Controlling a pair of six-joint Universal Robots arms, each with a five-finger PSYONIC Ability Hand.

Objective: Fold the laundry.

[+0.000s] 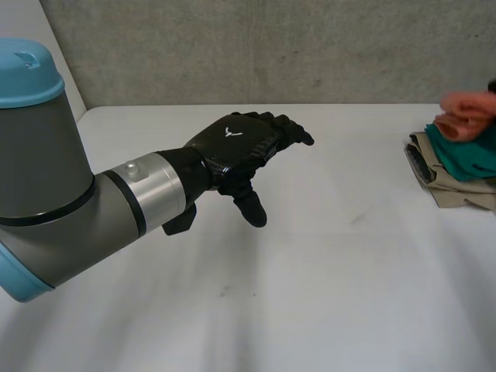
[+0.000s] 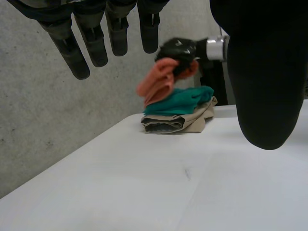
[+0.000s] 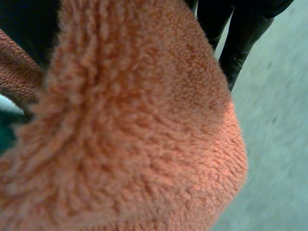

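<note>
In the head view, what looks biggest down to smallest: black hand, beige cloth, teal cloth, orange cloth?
1. left hand, helped by being nearest the camera.
2. beige cloth.
3. teal cloth and orange cloth look about alike, so unranked.

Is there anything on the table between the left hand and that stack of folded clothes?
Nothing visible. Bare white table lies between the open left hand and the teal cloth stacked on the beige cloth. The right hand holds an orange fluffy cloth over the teal cloth.
</note>
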